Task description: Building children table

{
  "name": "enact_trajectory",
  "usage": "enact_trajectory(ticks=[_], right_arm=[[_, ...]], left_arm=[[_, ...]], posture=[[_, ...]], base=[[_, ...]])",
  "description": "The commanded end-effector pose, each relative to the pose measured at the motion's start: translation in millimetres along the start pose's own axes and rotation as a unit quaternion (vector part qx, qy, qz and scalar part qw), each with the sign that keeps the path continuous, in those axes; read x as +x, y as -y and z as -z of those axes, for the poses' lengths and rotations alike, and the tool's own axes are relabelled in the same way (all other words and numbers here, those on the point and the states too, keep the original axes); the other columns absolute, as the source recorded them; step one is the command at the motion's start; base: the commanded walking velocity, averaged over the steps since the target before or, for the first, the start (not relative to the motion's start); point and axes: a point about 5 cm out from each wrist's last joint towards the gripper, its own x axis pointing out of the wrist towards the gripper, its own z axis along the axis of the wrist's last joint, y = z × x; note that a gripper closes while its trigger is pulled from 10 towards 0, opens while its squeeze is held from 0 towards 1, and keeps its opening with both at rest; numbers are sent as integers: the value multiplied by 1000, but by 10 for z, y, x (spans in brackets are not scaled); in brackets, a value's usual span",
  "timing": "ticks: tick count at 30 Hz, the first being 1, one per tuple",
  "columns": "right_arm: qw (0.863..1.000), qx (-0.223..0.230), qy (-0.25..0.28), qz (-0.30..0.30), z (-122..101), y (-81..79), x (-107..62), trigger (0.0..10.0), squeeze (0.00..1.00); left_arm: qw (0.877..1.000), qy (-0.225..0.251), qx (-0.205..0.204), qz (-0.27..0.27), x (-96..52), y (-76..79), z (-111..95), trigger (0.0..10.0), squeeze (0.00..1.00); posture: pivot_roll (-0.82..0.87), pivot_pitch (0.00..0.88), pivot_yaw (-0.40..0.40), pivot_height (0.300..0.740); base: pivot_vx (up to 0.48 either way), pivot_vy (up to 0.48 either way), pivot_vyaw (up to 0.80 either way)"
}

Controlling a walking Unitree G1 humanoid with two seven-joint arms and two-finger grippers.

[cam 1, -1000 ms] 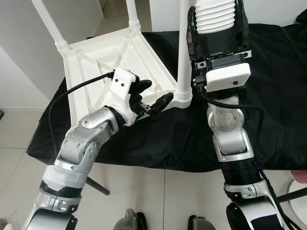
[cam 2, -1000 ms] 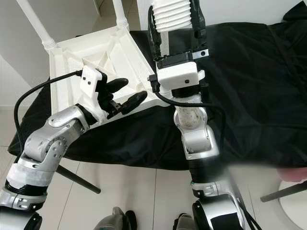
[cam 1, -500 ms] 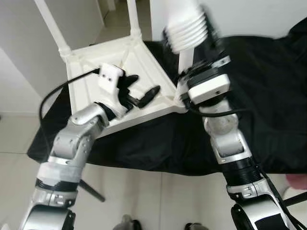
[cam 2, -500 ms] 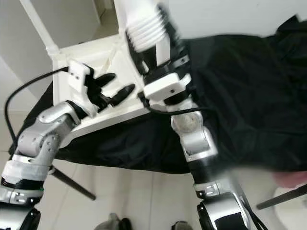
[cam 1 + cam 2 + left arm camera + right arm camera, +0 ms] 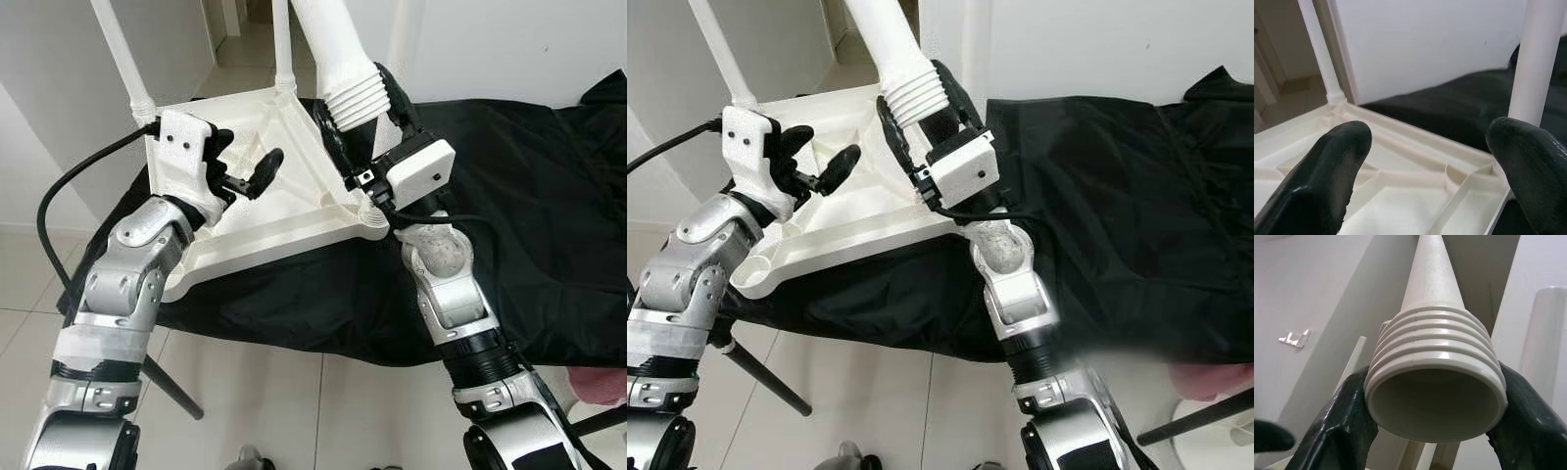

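Left eye view shows the white plastic children's table (image 5: 265,186) lying upside down on a black cloth (image 5: 529,225), at the cloth's left end, its ribbed underside facing up. 3 legs already stand in its corner sockets: 1 at the far left corner (image 5: 122,54), 1 at the far corner (image 5: 284,44) and 1 at the right corner (image 5: 397,88). My right gripper (image 5: 358,108) is clamped on a loose 4th leg (image 5: 333,44), my black fingers (image 5: 1342,431) pressed against either side of its threaded, hollow end, held tilted above the table's right corner. My left gripper (image 5: 245,171) hovers over the table's underside near its left edge with its fingers (image 5: 1327,166) spread apart, holding nothing. No writing or brand marks are readable on the table, the legs or my white wrist housings.
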Motion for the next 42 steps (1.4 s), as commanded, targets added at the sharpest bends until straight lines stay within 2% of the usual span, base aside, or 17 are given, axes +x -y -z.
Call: enact_trajectory(ticks=[1,13,19,20,26,29,32,36,42], right_arm=[[1000,8,4,11,-12,21,25,10000,0],[998,41,-39,21,94,118,-73,10000,0],[992,80,-86,34,226,184,-190,10000,0],[990,92,-100,33,266,187,-234,10000,0],[988,97,-118,29,315,190,-313,10000,0],[985,101,-140,18,363,173,-401,10000,0],[984,103,-145,16,377,167,-423,10000,0],[979,112,-169,13,444,151,-520,10000,0],[978,115,-173,13,457,151,-534,10000,0]], left_arm=[[1000,-12,11,-3,-17,3,54,10000,0],[1000,-9,7,-1,-10,9,73,10000,0],[1000,-17,-8,-2,-20,8,116,10000,0],[1000,-26,-14,-7,-29,-8,148,10000,0],[999,-31,-25,-10,-52,-56,158,10000,0],[998,-35,-34,-33,-46,-162,160,10000,0],[998,-36,-38,-38,-39,-183,162,10000,0],[995,-34,-90,-28,24,-135,165,10000,0],[994,-34,-103,-26,46,-119,162,10000,0]], posture=[[50,58,71,740],[48,62,63,740],[40,59,55,740],[38,60,56,740],[38,63,52,740],[33,66,50,740],[29,65,52,740],[23,62,58,740],[22,62,59,740]], base=[[0,0,0],[0,0,0],[0,0,0],[0,0,0],[0,0,0],[0,0,0],[0,0,0],[0,0,0],[0,0,0]])
